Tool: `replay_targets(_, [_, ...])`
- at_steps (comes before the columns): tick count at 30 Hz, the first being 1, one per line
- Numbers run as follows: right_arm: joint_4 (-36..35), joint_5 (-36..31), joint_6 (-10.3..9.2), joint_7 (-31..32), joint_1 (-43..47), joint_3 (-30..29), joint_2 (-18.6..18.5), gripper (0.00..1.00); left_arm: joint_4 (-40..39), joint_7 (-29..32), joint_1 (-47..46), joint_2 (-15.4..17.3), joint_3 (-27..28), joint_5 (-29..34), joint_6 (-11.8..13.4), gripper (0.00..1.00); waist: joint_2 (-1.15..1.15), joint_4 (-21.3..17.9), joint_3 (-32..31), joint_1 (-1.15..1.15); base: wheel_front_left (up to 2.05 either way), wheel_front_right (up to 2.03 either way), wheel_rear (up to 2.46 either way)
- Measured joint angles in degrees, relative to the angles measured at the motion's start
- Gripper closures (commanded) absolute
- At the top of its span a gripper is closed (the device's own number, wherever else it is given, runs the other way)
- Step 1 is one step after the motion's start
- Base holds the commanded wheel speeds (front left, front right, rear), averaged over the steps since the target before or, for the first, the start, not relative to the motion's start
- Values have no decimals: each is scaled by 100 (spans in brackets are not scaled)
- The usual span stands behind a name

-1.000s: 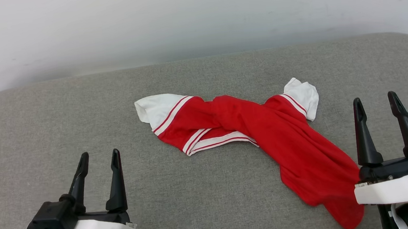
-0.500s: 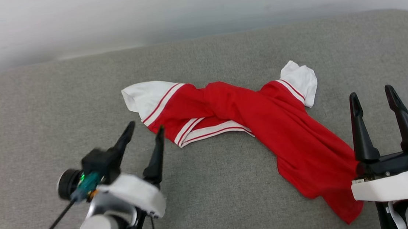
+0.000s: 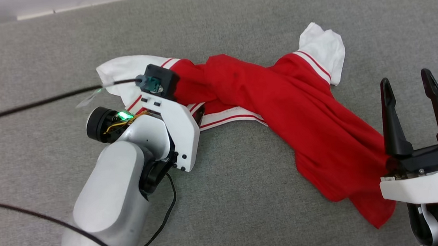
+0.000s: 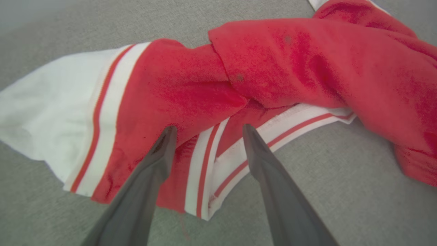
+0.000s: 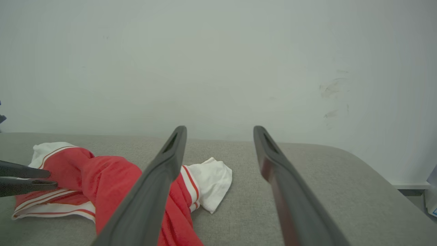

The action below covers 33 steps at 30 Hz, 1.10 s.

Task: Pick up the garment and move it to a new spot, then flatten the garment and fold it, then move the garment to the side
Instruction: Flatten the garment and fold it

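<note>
Apparently to start the pickup, the left gripper (image 4: 206,129) hangs with its 2 fingers spread over the striped trim of the garment (image 4: 307,61), while the right gripper (image 3: 405,79) rests open near its far end.

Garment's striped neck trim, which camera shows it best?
The left wrist view: the striped neck trim lies close and sharp, right by the open left end effector. The head view shows it partly hidden behind that arm; the right wrist view shows it small and low at the left.
</note>
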Motion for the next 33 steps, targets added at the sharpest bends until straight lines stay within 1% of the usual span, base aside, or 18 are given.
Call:
replay_targets(3, [-21,-1,0,0,-49,-12,0,0,327,198,-169,-5,-130,27,-15,0,0,-28,160,0,0,0,0])
replay_targets(10, [-35,-19,0,0,-54,-54,0,0,730,265,-402,-96,-456,-57,-78,0,0,30,307,0,0,0,0])
replay_targets(11, [-29,-24,0,0,-59,-37,0,0,787,276,-431,-98,-520,-59,-84,22,0,47,314,0,0,0,0])
replay_targets(12, [-22,-25,0,0,-73,-24,0,0,832,289,-458,-105,-571,-69,-85,100,0,62,319,-1,0,0,0])
replay_targets(14, [-9,-25,0,0,-120,-3,0,0,888,290,-500,-104,-675,-148,-96,100,0,89,317,-1,0,0,0])
replay_targets(17, [23,-24,0,0,-135,-4,0,0,929,100,-477,-105,-793,-219,-102,100,0,131,266,-1,0,0,0])
replay_targets(23, [133,-14,0,0,-95,-1,0,0,811,-120,-258,22,-1042,-220,-127,100,0,214,-12,-1,0,0,0])
replay_targets(27, [227,7,0,0,-7,-19,0,0,498,-99,138,127,-1363,-264,-127,100,0,271,-308,-1,0,0,0])
replay_targets(33, [308,40,0,0,100,-25,1,0,-114,-49,1059,339,-1900,-332,-133,100,0,349,-782,-2,0,0,0])
